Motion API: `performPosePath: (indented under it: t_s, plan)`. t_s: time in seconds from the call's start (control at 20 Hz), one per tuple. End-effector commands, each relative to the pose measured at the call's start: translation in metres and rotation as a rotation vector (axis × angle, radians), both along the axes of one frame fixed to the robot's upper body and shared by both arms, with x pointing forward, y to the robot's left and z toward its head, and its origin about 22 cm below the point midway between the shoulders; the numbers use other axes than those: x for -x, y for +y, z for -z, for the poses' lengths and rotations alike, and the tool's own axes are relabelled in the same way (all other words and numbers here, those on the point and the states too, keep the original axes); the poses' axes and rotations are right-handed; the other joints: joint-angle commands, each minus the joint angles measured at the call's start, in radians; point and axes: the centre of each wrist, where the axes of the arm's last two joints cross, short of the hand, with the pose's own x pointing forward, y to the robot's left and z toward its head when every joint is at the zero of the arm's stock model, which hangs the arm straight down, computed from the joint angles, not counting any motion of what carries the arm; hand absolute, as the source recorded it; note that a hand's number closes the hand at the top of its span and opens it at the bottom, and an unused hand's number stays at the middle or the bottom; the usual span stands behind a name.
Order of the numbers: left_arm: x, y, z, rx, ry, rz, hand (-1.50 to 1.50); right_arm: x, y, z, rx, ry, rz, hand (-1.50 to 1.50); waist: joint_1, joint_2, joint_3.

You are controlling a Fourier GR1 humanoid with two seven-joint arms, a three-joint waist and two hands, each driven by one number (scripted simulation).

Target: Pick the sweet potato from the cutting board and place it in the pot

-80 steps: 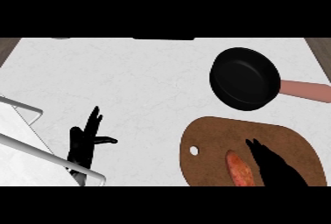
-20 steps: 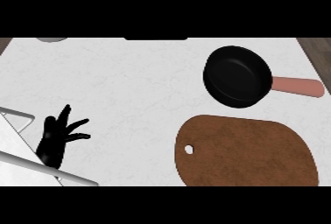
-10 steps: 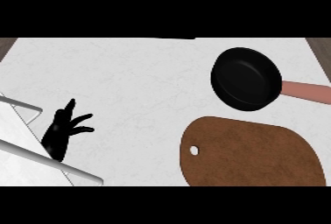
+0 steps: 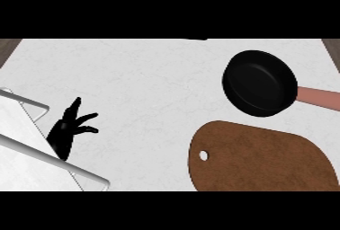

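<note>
While the black pot [image 4: 260, 83] w/ its pinkish handle [image 4: 319, 98] sits on the white counter [image 4: 133, 76], the brown cutting board [image 4: 266, 159] lies just below it, apart from it, w/ a small hole near its left edge; sweet potato can't be seen anywhere in view, incl. on the board or in the pot. Far left of the pot, the left hand [image 4: 66, 130] rests open, fingers spread & up, next to a grey-rimmed tray [image 4: 40, 155]; right hand isn't in view.
</note>
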Motion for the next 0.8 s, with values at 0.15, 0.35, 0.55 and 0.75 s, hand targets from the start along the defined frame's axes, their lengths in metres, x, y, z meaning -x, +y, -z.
performPosePath:
  t_s: [0.15,0.35,0.55,0.75]
  plan:
    - [-0.021,0.035,-0.023,-0.15,0.001,-0.036,0.0,-0.041,0.043,0.046,-0.026,0.175,-0.045,1.5,0.005,-0.001,0.031]
    - [-0.011,0.037,-0.032,-0.181,-0.015,-0.039,0.0,-0.061,0.049,0.069,-0.086,0.307,-0.025,-1.5,0.01,-0.008,0.033]
    - [-0.011,0.037,-0.019,-0.174,-0.01,-0.053,0.0,-0.077,0.067,0.097,-0.227,0.274,-0.089,-1.5,-0.019,-0.009,0.034]
    - [-0.003,0.044,-0.022,-0.17,-0.006,-0.045,0.0,-0.091,0.059,0.104,-0.457,0.199,-0.075,-1.5,-0.016,-0.009,0.036]
